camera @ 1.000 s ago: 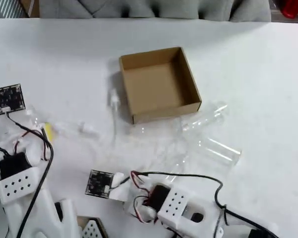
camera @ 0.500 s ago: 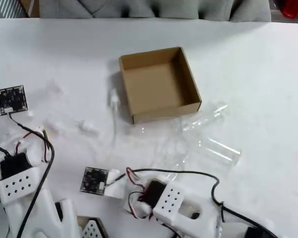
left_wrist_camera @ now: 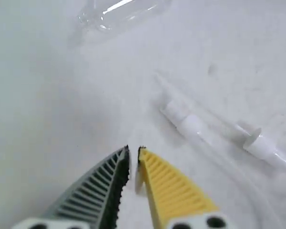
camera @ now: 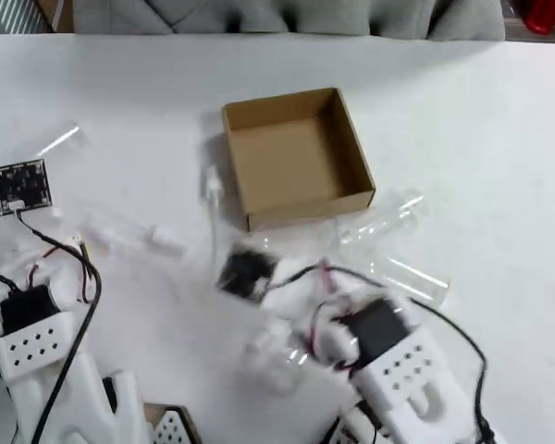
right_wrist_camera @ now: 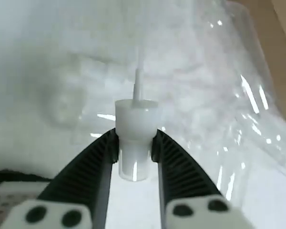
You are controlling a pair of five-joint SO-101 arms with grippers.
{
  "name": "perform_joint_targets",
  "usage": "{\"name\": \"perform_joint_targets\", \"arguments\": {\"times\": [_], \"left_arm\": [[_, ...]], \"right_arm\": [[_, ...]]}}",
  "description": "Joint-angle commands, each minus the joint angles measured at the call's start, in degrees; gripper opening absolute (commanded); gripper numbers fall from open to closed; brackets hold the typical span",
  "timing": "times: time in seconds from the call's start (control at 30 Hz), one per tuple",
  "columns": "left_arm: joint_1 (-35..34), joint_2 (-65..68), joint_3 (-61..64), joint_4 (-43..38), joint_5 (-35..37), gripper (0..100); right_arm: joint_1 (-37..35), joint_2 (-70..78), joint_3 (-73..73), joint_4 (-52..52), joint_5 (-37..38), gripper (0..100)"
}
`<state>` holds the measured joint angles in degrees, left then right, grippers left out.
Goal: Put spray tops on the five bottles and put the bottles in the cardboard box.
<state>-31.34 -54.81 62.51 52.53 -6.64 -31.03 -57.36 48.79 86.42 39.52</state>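
A spray top (right_wrist_camera: 135,119) is clamped in my right end effector (right_wrist_camera: 134,140), near clear bottles (camera: 402,277) lying on the surface (camera: 462,120) in front of the cardboard box (camera: 305,211). My left end effector (left_wrist_camera: 133,152) is all but closed and holds nothing, near 2 loose spray tops (left_wrist_camera: 188,125).

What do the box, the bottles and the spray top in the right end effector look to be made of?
The box looks like brown cardboard, matte, with thin folded walls. The bottles are clear, probably plastic, possibly glass: the table shows through and glints streak them. The spray top in the right end effector seems white, slightly translucent plastic, smooth with a soft sheen.
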Motion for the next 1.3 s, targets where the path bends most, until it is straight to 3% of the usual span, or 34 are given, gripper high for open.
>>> {"name": "perform_joint_targets", "arguments": {"times": [0.0, 0.23, 0.43, 0.67, 0.97, 1.17, 1.27], "left_arm": [[-0.4, -1.5, -0.5, -1.0, -0.7, 4], [-0.5, -1.5, -0.5, -1.0, -0.5, 4], [-0.5, -1.4, -0.7, -1.0, -0.4, 5], [-1.2, -1.2, -0.9, -1.1, -0.4, 5], [-2.1, -1.2, -0.7, -1.2, -0.4, 5], [-2.0, -1.2, -0.7, -1.3, -0.4, 5], [-2.0, -1.2, -0.6, -1.3, -0.4, 5]], "right_arm": [[15.3, 1.1, -6.7, 6.1, 8.9, 1.6], [42.6, 10.3, -8.9, 4.8, 25.2, 1.6], [55.9, 17.4, -8.8, -2.1, 31.7, 1.6], [61.6, 26.0, -8.8, -10.0, 32.5, 1.6], [66.9, 38.7, -11.3, -14.9, 55.3, 2.9], [69.1, 43.3, -15.5, -19.6, 55.6, 25.1], [69.1, 43.8, -16.9, -19.8, 55.6, 28.2]]}}
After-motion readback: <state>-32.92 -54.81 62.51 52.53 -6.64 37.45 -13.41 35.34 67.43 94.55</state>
